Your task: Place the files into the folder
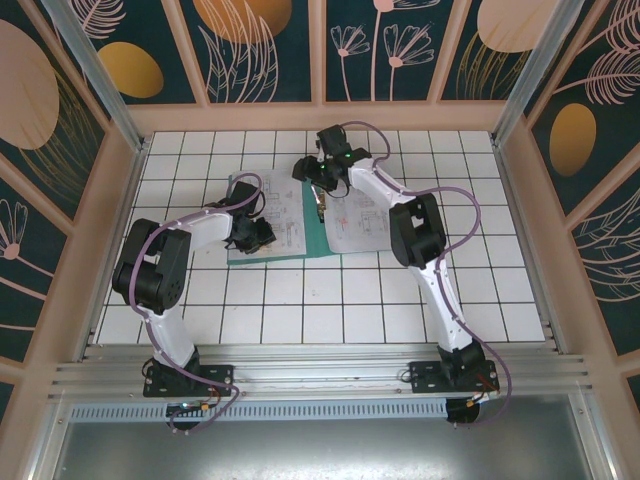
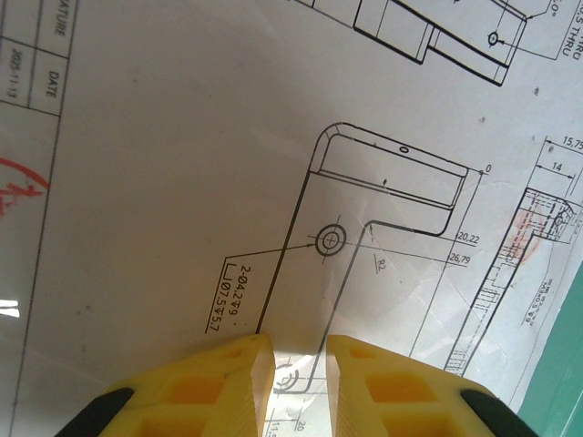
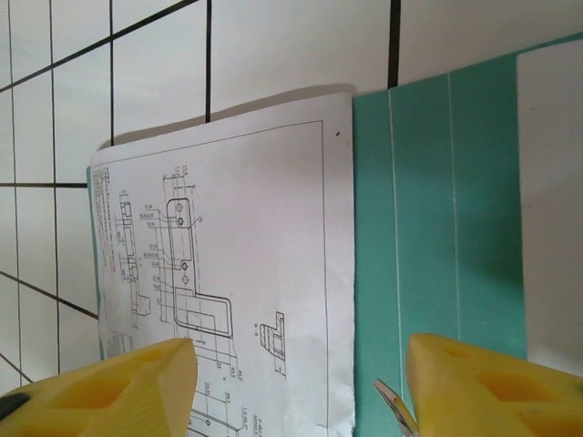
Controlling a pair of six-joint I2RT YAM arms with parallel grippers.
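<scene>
The right tool (image 3: pixel 299 364) holds its two yellow fingers (image 3: pixel 118 387) wide apart above the green folder (image 3: pixel 419 209). A printed sheet (image 3: pixel 246 264) lies on the folder's left side, the white tiled table (image 3: pixel 273 45) beyond it. Another printed sheet (image 3: pixel 551 200) lies at the folder's right side.

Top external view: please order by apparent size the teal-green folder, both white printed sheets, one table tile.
Flat teal-green folder
left white printed sheet and right white printed sheet: alike, unranked
square white table tile

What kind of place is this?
Probably a robot test booth: white robot arms, left and right, bolted to a silver metal rail, a white tiled tabletop with black grid lines, and dark flower-painted wall panels around it.
</scene>
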